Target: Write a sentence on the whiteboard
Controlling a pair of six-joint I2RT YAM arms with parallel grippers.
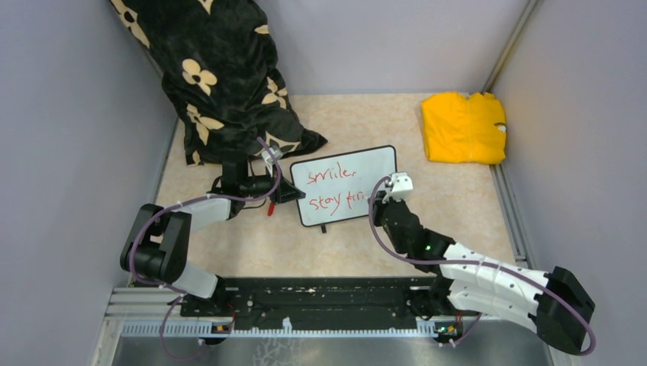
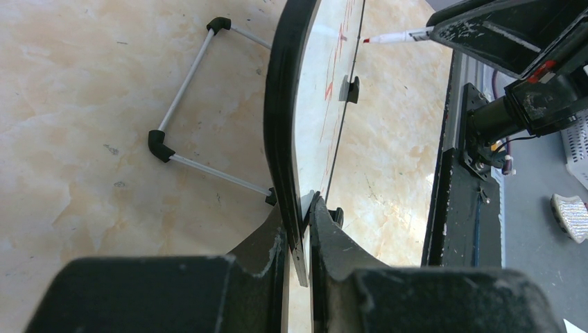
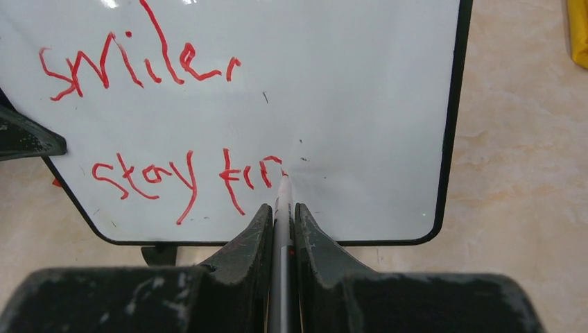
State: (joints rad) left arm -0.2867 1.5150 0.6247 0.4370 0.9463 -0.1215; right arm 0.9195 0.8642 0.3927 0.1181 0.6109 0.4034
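A small rectangular whiteboard with a thin black frame and rounded corners (image 1: 366, 171) sits about mid-table on the beige marble-patterned table top (image 1: 252, 244). It is held by the left claw alone.

The left gripper (image 2: 301, 208) is at the board's left edge. Its jaws are nearly closed, pinching the black frame between the two fingers. In the left wrist view the board runs edge-on away from that grip. A white wire stand with black corner pieces (image 2: 201, 62) rests on the table on the board's back side.

The red handwritten sentence (image 3: 187, 191) runs in two scrawly lines across the left and middle of the board's face. The upper line reads roughly "smile," and the lower line "stay" followed by an unfinished word.

The right gripper (image 3: 282, 208) hovers over the board's lower edge, right of centre. Its jaws are drawn in tight around a slim white marker with a red tip (image 3: 281, 225), which points up the board. The tip meets the white surface at the end of the last red stroke of the lower line. The board to the right of the tip is bare.

A folded yellow cloth (image 1: 463, 127) lies beyond the board's upper right corner, well apart from it. A black fabric bundle printed with cream flowers (image 1: 221, 76) lies beyond the upper left corner, near the left gripper.
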